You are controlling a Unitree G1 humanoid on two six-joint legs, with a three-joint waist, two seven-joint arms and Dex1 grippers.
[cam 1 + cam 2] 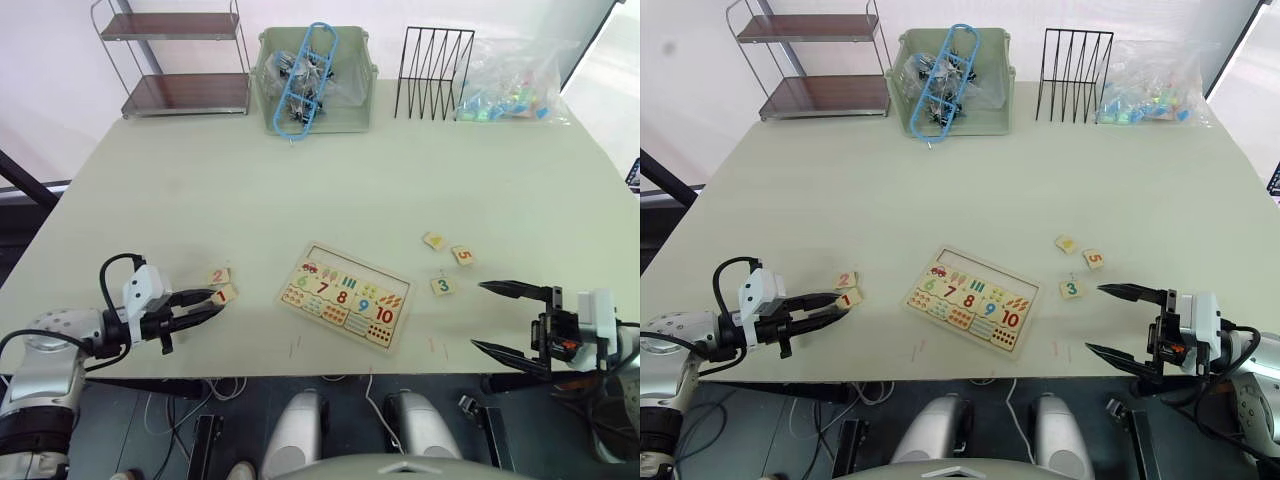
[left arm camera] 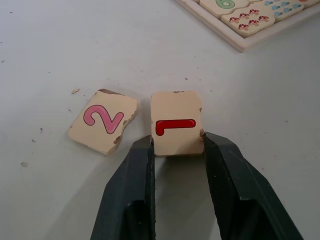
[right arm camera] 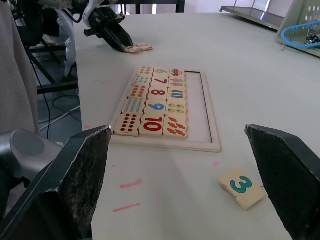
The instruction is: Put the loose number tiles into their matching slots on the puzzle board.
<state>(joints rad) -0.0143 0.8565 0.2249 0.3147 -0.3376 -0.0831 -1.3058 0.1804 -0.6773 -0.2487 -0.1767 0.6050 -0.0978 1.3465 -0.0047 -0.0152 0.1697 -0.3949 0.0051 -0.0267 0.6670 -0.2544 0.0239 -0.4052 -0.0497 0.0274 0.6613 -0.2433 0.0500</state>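
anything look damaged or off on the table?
Yes. The 2 tile has a chipped, ragged edge beside the 1 tile, which the left tool straddles. The board lies askew to the table edge, and its far row of slots is empty.

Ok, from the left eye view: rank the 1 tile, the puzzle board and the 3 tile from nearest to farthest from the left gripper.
1. The 1 tile, at the left gripper's fingertips.
2. The puzzle board, mid-table toward the robot's right.
3. The 3 tile, beyond the board, nearer the right gripper.
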